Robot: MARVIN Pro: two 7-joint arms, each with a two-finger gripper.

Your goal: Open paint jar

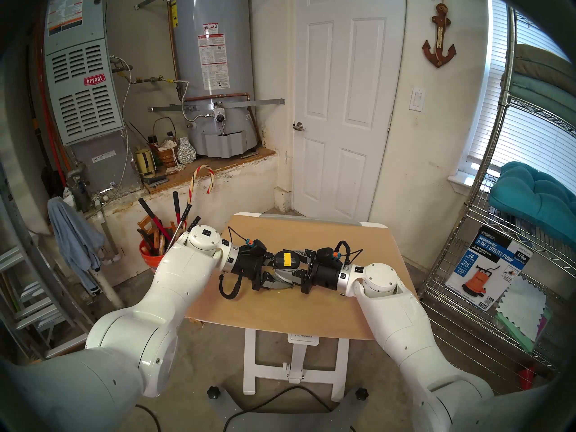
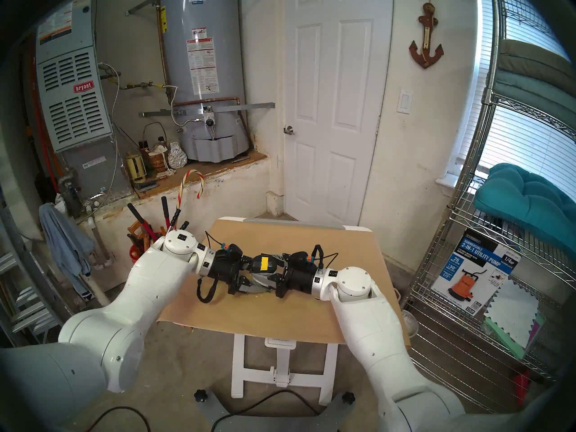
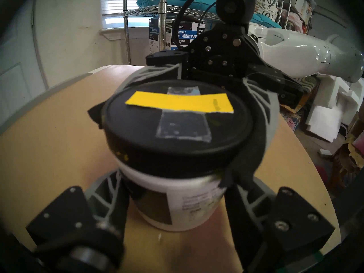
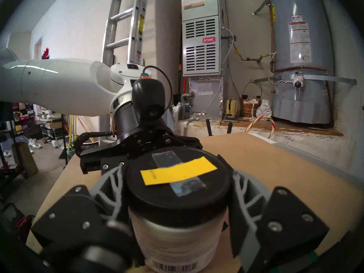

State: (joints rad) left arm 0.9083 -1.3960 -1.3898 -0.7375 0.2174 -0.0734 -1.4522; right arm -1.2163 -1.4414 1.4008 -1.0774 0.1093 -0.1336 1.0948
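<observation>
Head stereo left: paint jar [image 1: 285,267] stands mid-table [image 1: 311,313], between the two arms, black lid [image 1: 286,260] up with a yellow tape strip [image 1: 287,259] across it. Left gripper [image 1: 274,274] comes in from the left, right gripper [image 1: 297,267] from the right; they meet at the jar. Orange tool bucket [image 1: 149,253] sits on the floor left of the table, not involved.

Head stereo right: same layout, jar upright near the table centre, long axis vertical, lid facing the ceiling. Fingers too crowded here to read the grip.

Left wrist: left gripper's fingers [image 3: 110,189] sit low on either side of the white body, closed onto it below the lid. Right gripper's grey fingers wrap the lid rim above them. Printed label faces this camera. A yellow paint smear marks the lid's skirt.

Right wrist: right gripper [image 4: 177,189] is closed around the lid, one finger on each side of the rim. Barcode on the jar wall faces this camera.

Handling, as a judgement: small plastic jar, probably light to moderate with paint inside, walls stiff but able to flex if squeezed hard. Smooth label could slip under torque, so hold the body low and firm, the lid by its skirt. Keep the axis vertical; tilting once the lid is loose risks a spill.
</observation>
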